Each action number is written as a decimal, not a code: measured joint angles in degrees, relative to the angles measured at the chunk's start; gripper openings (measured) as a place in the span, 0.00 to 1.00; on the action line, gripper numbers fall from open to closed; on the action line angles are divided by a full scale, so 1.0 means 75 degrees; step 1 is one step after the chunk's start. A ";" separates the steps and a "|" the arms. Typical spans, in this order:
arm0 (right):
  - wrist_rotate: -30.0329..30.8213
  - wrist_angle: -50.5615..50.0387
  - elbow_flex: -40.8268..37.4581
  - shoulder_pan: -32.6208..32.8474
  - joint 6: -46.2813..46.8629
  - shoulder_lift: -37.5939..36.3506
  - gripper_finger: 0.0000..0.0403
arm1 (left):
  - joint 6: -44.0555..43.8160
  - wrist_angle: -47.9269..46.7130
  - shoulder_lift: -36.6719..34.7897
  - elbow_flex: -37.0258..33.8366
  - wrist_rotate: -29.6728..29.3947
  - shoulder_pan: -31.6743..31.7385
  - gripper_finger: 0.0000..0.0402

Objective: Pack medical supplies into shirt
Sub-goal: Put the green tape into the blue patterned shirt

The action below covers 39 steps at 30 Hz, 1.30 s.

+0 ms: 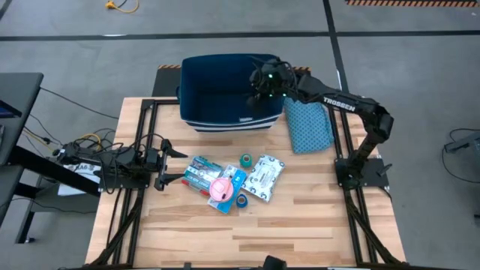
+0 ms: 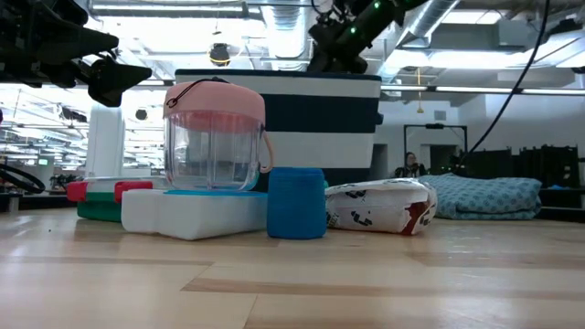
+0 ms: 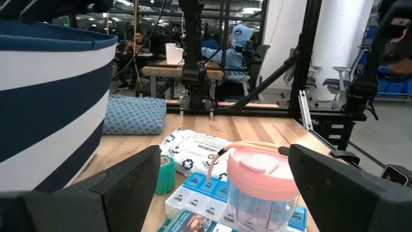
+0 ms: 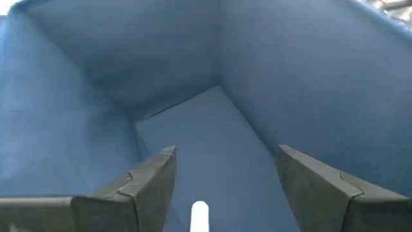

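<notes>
Over the far edge of the wooden tabletop (image 1: 300, 225), the right arm reaches from its base at the right side, elbow bent, forearm stretched leftward so that its wrist hangs above the right part of a navy fabric bin (image 1: 225, 94) with a white band near its base. The right end effector (image 1: 259, 94) points down into the bin; its wrist view shows the two dark fingers (image 4: 151, 177) spread apart with nothing between them, looking onto blue walls and floor, and a small white object (image 4: 199, 216) shows at the bottom edge of that picture. Just to the right of the bin lies a folded teal patterned cloth (image 1: 307, 124).

The left arm lies low along the left side of the tabletop, stretched toward the middle, with the left end effector (image 1: 166, 163) just beside the cluster of supplies, fingers (image 3: 129, 187) held wide apart and empty.

The medical supplies sit together near the tabletop's centre, outside the bin. A flat printed box (image 1: 201, 172) with red and teal lies closest to the left end effector. A clear container with a pink lid (image 1: 221, 189) stands on a white-and-blue compartmented box (image 3: 206, 200). A white printed pouch (image 1: 264, 176) lies to the right of these, a teal tape roll (image 1: 246, 159) sits near its far corner, and a blue tape roll (image 1: 241, 200) stands at the near side of the cluster, between the compartmented box and the pouch in the low view.
</notes>
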 joint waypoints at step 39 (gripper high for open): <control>-0.0519 -0.2709 -0.0459 0.3450 0.0505 0.0058 0.65 | -0.0082 -0.0001 0.0002 0.0002 0.0003 0.0000 0.83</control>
